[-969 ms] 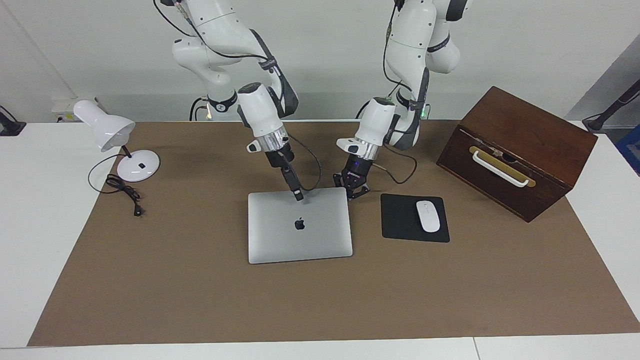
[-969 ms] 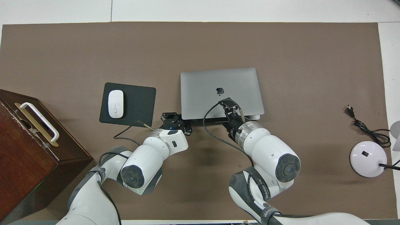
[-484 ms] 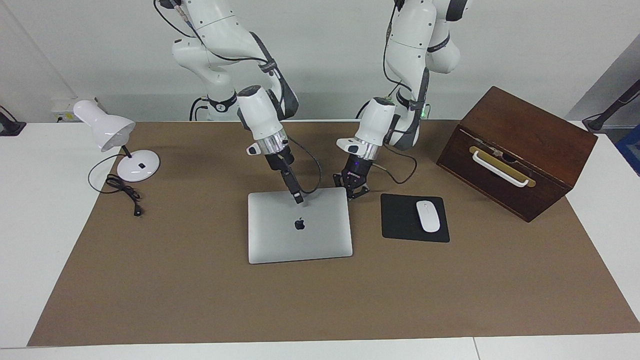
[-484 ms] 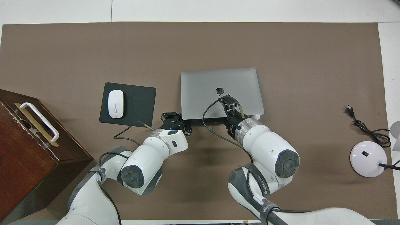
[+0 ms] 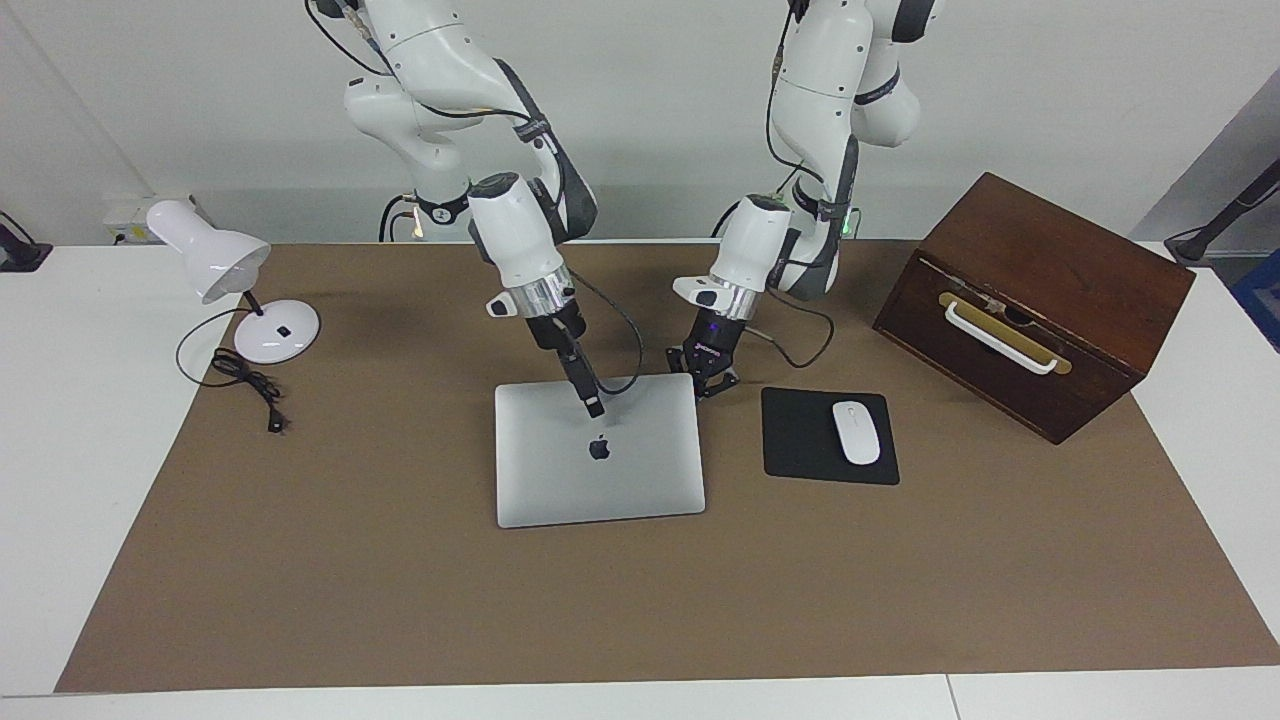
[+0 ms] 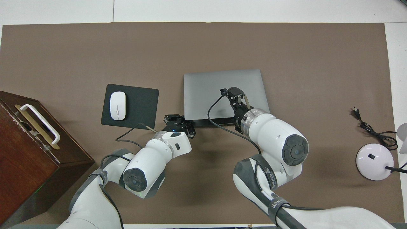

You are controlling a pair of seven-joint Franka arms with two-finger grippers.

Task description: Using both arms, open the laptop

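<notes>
Currently laptop [image 5: 598, 450] lies flat on brown mat [image 5: 400, 580], mid-table, lid partly raised at the robot side, apple logo up; its robot-side edge sits nearest both arms.

Right gripper [image 5: 595, 407] comes down slantwise onto the lid, tip touching or just above it (cannot tell which) close by the logo, on the robot side of it; seen from overhead its tip [image 6: 233, 93] covers the logo; cannot tell for sure whether fingers are open or pressed together, black cable loops off the wrist over the lid's robot-side edge.

Left gripper [image 5: 707, 383] sits low at the laptop's robot-side corner, twd the left arm's end of the table; fingertips pressed together, outer links splayed; overhead shows it [image 6: 178, 122] right at that corner, contact w/ laptop cannot be told; nothing seen pinched.

Black mouse pad [image 5: 800, 440] w/ white mouse [image 5: 856, 432] beside laptop, twd left arm's end; wooden box [image 5: 1035, 300] w/ white handle past it at that end.

Desk lamp [image 5: 235, 285] and its cord [image 5: 245, 385] at right arm's end, well apart from laptop.
</notes>
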